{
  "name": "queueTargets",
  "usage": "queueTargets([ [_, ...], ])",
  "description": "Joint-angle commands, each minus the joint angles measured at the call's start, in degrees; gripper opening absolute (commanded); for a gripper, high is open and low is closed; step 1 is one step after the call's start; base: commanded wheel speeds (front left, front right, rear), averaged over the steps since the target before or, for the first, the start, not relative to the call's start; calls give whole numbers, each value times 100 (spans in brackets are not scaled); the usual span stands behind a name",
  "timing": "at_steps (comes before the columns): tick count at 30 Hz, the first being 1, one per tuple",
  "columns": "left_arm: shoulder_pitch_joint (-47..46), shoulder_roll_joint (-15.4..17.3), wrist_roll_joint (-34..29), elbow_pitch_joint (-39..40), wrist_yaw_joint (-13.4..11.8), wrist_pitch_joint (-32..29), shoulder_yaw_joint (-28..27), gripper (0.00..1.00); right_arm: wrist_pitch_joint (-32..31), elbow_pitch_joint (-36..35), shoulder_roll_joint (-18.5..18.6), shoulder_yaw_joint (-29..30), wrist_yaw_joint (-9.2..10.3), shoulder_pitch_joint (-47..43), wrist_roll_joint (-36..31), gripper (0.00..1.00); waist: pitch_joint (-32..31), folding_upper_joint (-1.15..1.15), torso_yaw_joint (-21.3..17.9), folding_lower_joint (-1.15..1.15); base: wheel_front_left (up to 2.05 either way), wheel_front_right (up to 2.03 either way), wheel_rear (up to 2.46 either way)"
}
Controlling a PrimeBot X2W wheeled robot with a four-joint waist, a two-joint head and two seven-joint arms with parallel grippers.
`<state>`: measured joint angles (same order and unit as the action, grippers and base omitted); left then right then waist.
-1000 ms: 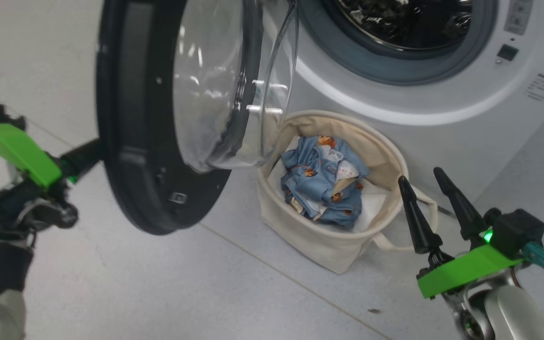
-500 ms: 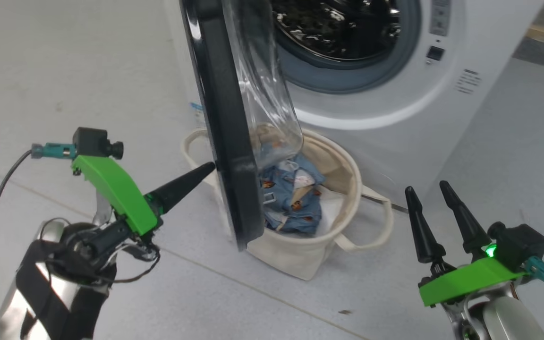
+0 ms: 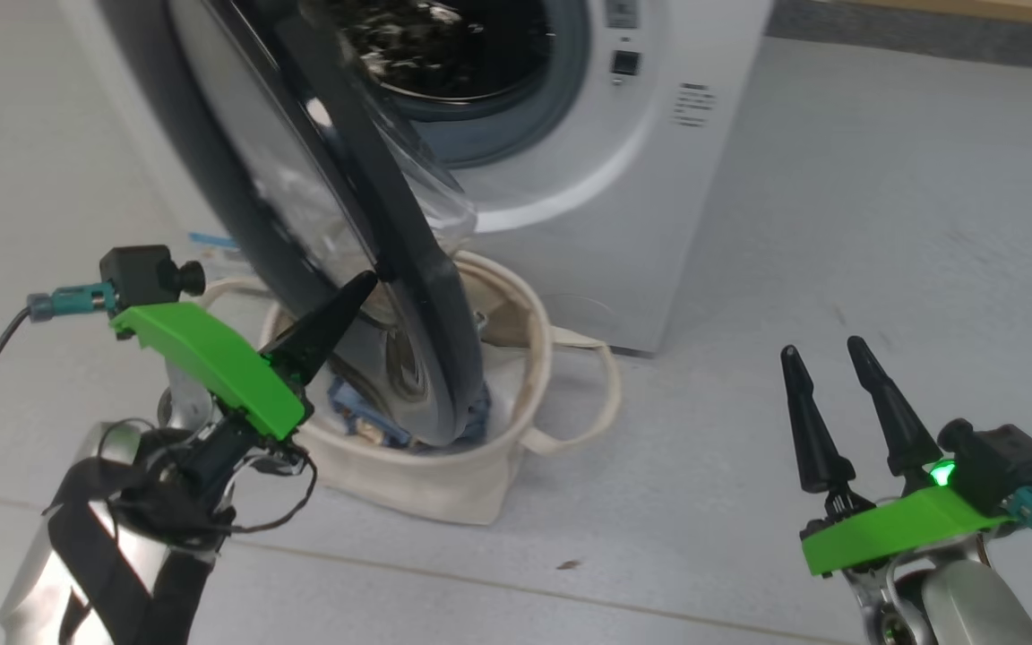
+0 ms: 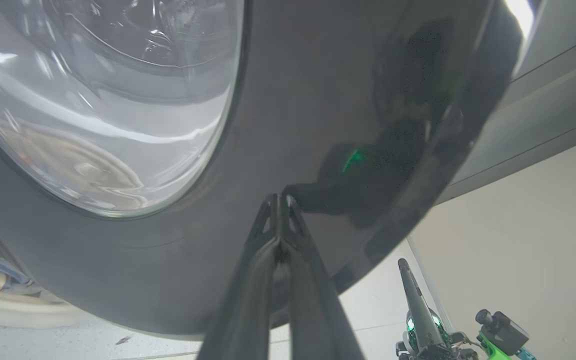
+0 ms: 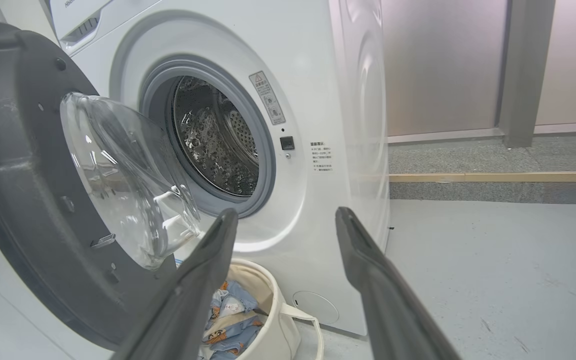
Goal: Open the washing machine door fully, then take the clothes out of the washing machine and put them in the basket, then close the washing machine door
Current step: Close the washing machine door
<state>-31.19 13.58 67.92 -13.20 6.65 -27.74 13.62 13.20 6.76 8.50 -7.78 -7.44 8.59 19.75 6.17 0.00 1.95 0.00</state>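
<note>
nearest, the left hand [image 3: 360, 287] is seen pinched shut with nothing held. its tips are laid against the glossy black ring of the door [image 3: 417, 278], on the near side of the basket [image 3: 444, 488]. the right hand [image 3: 823, 351] is held wide and empty, well to the right of the basket and well above the floor [image 3: 749, 269].

the door is hung part-swung above the basket, its glass bowl turned toward the machine [image 3: 588, 197]. its lower edge is over the basket's mouth; whether the rim is touched cannot be told. the clothes [image 3: 350, 417] are lying inside the basket, partly hidden behind the door. behind the basket the machine is standing open, and no cloth is seen in the part of the drum [image 3: 431, 54] that shows.

the unloading is judged done, so closing the door is taken as the step in hand. the push is best kept on the black ring, away from the hinge and off the glass. it should be carried round the door's own arc, so that the tips are not slid off the glossy face. the lower edge should be watched as it is passed over the basket, since a rim or handle could be caught. a firm last press is likely needed for the latch to be caught. the right hand is best left where it is, clear of the gap.
</note>
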Motion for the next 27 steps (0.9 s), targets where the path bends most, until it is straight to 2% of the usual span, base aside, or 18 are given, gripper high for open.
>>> queueTargets([
  [1,-307,172,5,269,81,109,-132,0,58,-199,-13,-81,-5,66,5,100,18,0,-348,0,0,0,0],
  [5,-360,277,-3,280,82,488,-6,0,73,-197,-31,-115,-5,88,34,100,23,0,-663,0,0,0,0],
  [11,-523,547,-210,-181,83,1090,239,0,91,-182,-21,-143,-5,107,68,100,63,0,-1024,0,0,0,0],
  [19,-883,663,-216,-719,83,1701,655,0,124,-146,-49,-113,-5,108,98,100,100,0,-1168,0,0,0,0],
  [23,-952,841,-231,-903,83,2067,899,0,139,-89,-43,-133,-5,113,104,100,16,0,-1209,0,0,0,0],
  [24,-955,906,-254,-942,83,2185,943,20,142,-77,-37,-136,-5,107,101,100,-4,0,-1216,0,0,0,0],
  [25,-953,980,-306,-988,83,2329,979,86,145,-65,-31,-138,-5,99,97,100,-35,0,-1216,0,0,0,0],
  [26,-941,1057,-361,-1039,83,2462,1024,98,147,-54,-25,-138,-5,87,94,100,-65,0,-1216,0,0,0,0],
  [27,-926,1136,-404,-1088,83,2584,1062,100,149,-47,-20,-138,-5,77,93,100,-91,0,-1216,0,0,0,0],
])
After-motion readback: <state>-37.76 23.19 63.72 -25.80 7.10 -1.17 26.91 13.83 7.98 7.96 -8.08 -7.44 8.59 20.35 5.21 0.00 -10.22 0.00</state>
